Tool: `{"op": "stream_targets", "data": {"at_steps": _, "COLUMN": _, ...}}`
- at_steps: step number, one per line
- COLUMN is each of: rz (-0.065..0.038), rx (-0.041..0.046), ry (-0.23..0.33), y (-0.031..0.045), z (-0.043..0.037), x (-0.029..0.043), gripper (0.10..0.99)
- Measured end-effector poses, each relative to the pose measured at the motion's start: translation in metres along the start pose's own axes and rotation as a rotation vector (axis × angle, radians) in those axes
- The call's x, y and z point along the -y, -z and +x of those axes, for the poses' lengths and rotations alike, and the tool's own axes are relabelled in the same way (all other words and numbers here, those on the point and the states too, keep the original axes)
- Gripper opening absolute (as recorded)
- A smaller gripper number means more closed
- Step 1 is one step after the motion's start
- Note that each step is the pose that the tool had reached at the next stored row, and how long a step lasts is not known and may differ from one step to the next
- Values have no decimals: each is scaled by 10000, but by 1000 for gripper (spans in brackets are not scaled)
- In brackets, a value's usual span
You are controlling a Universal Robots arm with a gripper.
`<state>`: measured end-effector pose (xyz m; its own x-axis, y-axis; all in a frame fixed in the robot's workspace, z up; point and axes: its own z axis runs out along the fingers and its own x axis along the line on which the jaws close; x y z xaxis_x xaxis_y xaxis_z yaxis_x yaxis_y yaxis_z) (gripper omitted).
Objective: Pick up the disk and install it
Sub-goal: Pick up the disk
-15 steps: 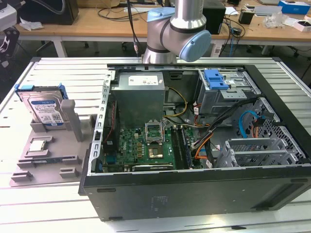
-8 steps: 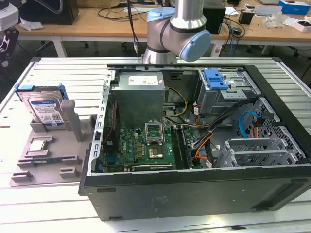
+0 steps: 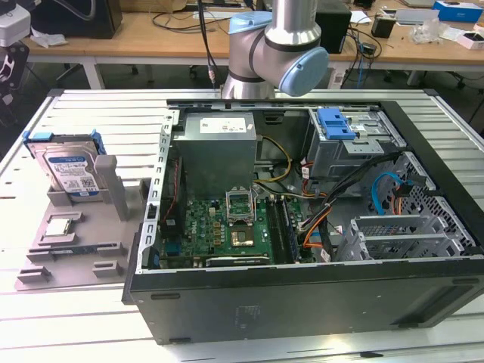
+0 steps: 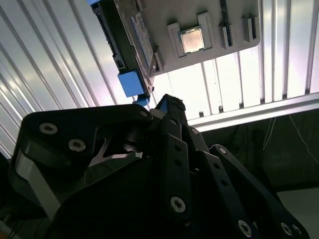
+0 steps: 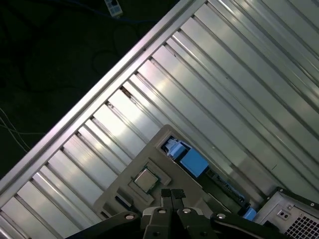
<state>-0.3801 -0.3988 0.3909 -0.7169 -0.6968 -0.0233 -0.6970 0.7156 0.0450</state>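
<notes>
The disk [image 3: 72, 170] stands on edge in a slot of the grey holder [image 3: 76, 246] at the exterior view's left, its white-and-blue label facing the camera and a blue carrier frame around it. In both wrist views the disk [image 4: 142, 40] [image 5: 192, 162] lies far below my gripper. The dark fingertips of the gripper [image 4: 167, 103] [image 5: 172, 194] are pressed together with nothing between them, high above the holder. In the exterior view the arm [image 3: 276, 45] rises behind the open computer case [image 3: 302, 212].
A small square silver chip [image 3: 60, 225] [image 4: 192, 40] [image 5: 146, 180] lies on the holder near the disk. A bare blue bracket [image 3: 336, 122] sits in the case's drive bay at the back right. Cables and a motherboard [image 3: 227, 223] fill the case. A ribbed metal table [image 3: 83, 113] carries everything.
</notes>
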Motion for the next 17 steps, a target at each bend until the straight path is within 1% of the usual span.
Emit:
{"op": "stream_targets", "data": {"at_steps": 11, "rz": -12, "rx": -23, "ry": 506, "y": 0, "z": 0, "x": 0, "gripper": 106}}
{"op": "stream_targets", "data": {"at_steps": 14, "rz": -20, "rx": -40, "ry": 879, "y": 0, "z": 0, "x": 0, "gripper": 106}}
{"op": "stream_targets", "data": {"at_steps": 17, "rz": -26, "rx": -50, "ry": 1106, "y": 0, "z": 0, "x": 0, "gripper": 106}}
